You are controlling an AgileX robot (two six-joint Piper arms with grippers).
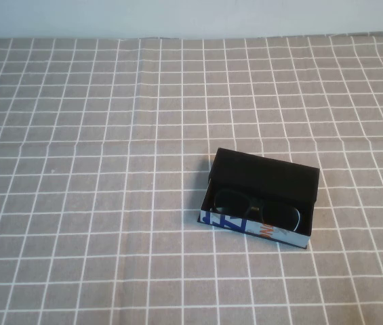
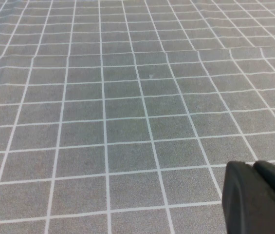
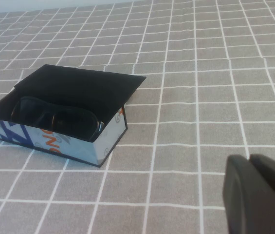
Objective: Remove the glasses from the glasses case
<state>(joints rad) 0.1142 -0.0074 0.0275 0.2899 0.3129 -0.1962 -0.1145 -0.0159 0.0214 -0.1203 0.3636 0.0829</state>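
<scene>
The glasses case [image 1: 253,229] lies open on the checked cloth, right of the table's middle, with its black flap lid [image 1: 266,175] folded back and its white printed side facing me. The black glasses [image 1: 255,207] lie inside it. In the right wrist view the case [image 3: 54,142] and the glasses [image 3: 54,116] show well apart from my right gripper [image 3: 248,158], which is shut and empty above the cloth. My left gripper [image 2: 251,165] is shut and empty over bare cloth, with the case out of its view. Neither gripper shows in the high view.
A grey tablecloth with a white grid [image 1: 110,169] covers the whole table. A pale wall [image 1: 191,17] runs along the far edge.
</scene>
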